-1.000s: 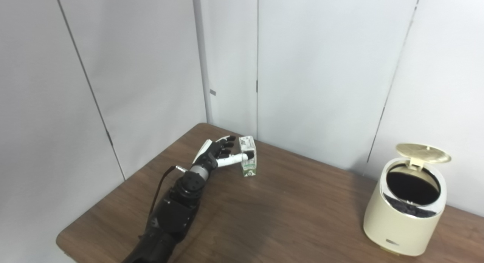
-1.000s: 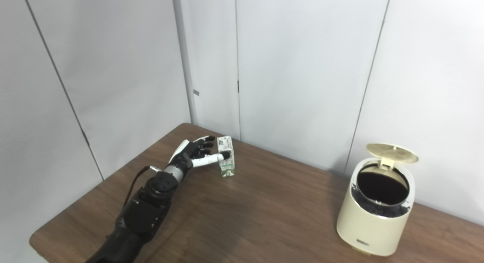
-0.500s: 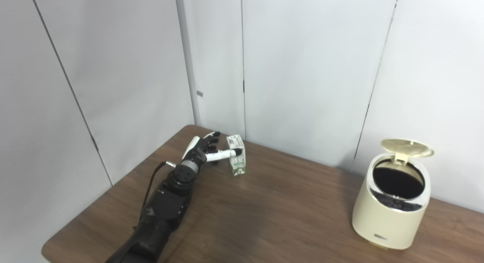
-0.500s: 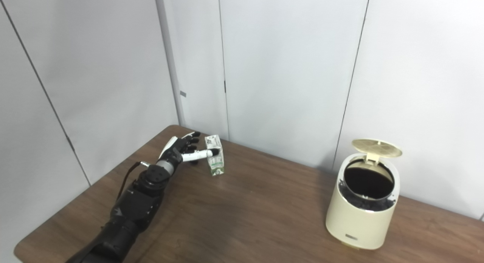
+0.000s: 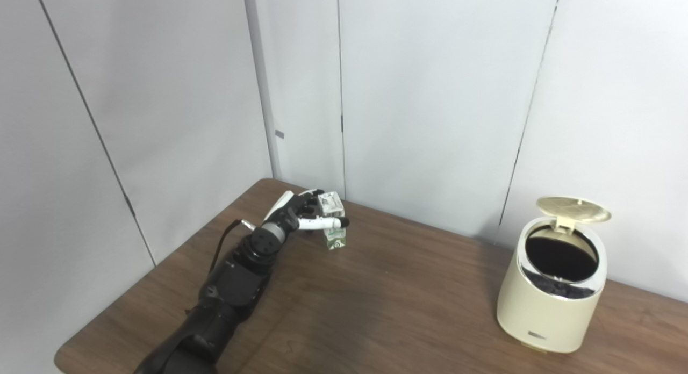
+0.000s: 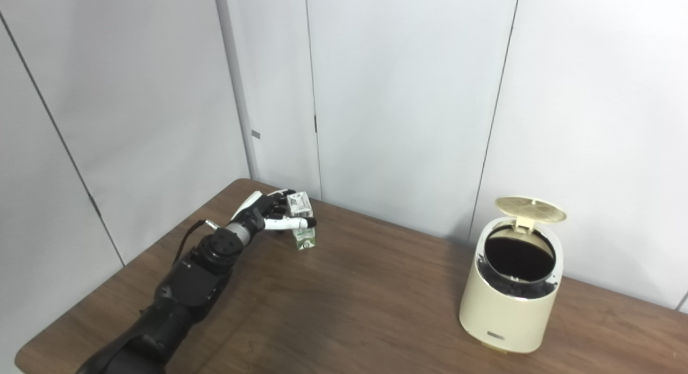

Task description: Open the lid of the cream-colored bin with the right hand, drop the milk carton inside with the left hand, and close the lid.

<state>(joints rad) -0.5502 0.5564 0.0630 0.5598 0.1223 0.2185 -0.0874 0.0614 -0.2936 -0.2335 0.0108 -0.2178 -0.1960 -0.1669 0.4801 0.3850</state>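
Left eye view: left hand (image 5: 301,215) now open around the milk carton (image 5: 333,223), thumb across its front where half a second ago it only touched the side. Grasp not yet formed, so closing the hand comes next. Carton upright on the table (image 5: 387,304), left of center.

Right eye view: one carton, one cream-colored bin (image 6: 510,299) with lid (image 6: 530,208) raised, one hand. Right hand unseen.

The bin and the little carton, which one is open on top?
The cream-colored round bin on the right is open: its gold lid stands tipped up, showing the dark inside. The small green-and-white milk carton by the left hand looks closed.
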